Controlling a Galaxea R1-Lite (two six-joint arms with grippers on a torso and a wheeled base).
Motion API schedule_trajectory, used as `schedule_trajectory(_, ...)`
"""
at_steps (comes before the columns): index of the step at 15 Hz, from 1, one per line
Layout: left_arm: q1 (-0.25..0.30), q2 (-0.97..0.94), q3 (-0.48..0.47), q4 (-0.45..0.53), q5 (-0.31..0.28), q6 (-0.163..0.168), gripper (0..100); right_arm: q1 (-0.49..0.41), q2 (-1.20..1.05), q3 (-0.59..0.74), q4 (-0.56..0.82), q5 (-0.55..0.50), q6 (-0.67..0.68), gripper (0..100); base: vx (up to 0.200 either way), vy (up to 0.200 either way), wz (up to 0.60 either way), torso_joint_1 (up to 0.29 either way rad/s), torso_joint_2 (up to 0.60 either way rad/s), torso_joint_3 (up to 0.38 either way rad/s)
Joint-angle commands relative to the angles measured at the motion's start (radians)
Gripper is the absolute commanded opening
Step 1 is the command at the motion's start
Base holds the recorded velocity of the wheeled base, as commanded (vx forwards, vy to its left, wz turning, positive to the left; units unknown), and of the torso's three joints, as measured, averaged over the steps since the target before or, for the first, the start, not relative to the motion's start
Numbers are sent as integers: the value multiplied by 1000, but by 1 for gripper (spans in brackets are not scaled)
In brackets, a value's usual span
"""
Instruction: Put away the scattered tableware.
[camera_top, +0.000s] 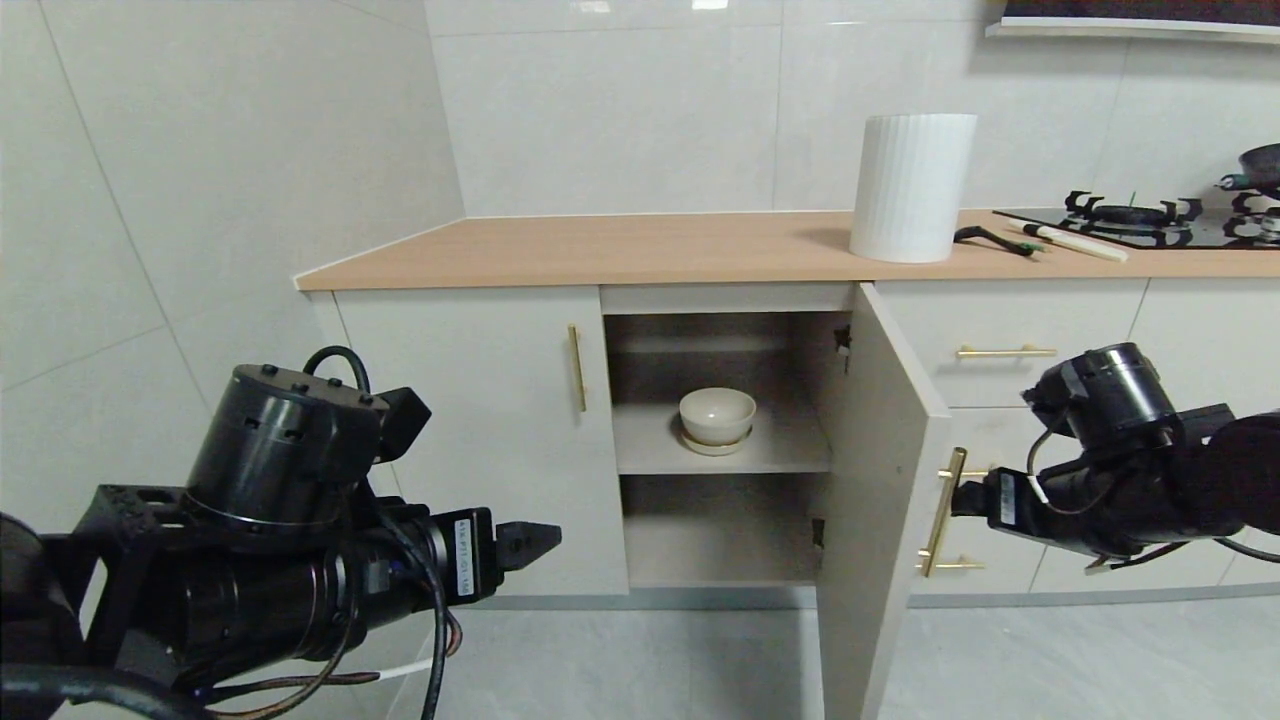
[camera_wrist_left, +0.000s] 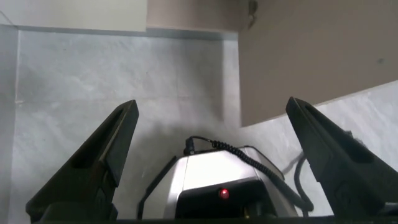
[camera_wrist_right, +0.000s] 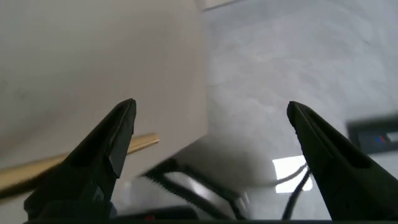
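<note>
Right gripper (camera_top: 962, 497) has its fingers spread wide and holds nothing, just beside the gold bar handle (camera_top: 942, 512) of the open pale cabinet door (camera_top: 880, 450). Its wrist view shows this handle passing behind one finger (camera_wrist_right: 109, 149). Left gripper (camera_top: 535, 540) is also spread and empty, over the grey tiled floor (camera_wrist_left: 124, 68). In the head view, the cream ceramic bowl (camera_top: 717, 410) sits on a small plate (camera_top: 713, 445) on the middle shelf (camera_top: 790, 450) of the cabinet.

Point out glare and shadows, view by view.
Head view: lights glint on the glossy white wall tiles, the white ribbed cylinder shades the wooden countertop, the cream bowl sits in a dim cabinet. Right wrist view: a bright patch on the grey floor.
</note>
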Motion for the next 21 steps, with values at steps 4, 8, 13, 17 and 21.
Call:
schedule_trajectory(4,24,-8,-3,-2,1,16,100,196,188,-213,1,0,-3,100,0,0,0,0,0,0)
schedule_trajectory(8,24,-8,-5,-2,1,14,100,230,308,-354,1,24,0,100,0,0,0,0,0,0)
schedule_trajectory(13,22,3,-8,0,3,14,100,230,385,-415,-77,46,27,100,0,0,0,0,0,0)
schedule_trajectory(17,17,3,-8,1,3,14,100,230,451,-421,-183,43,47,100,0,0,0,0,0,0)
schedule_trajectory(21,17,1,-5,6,4,16,100,230,477,-438,-195,37,80,100,0,0,0,0,0,0)
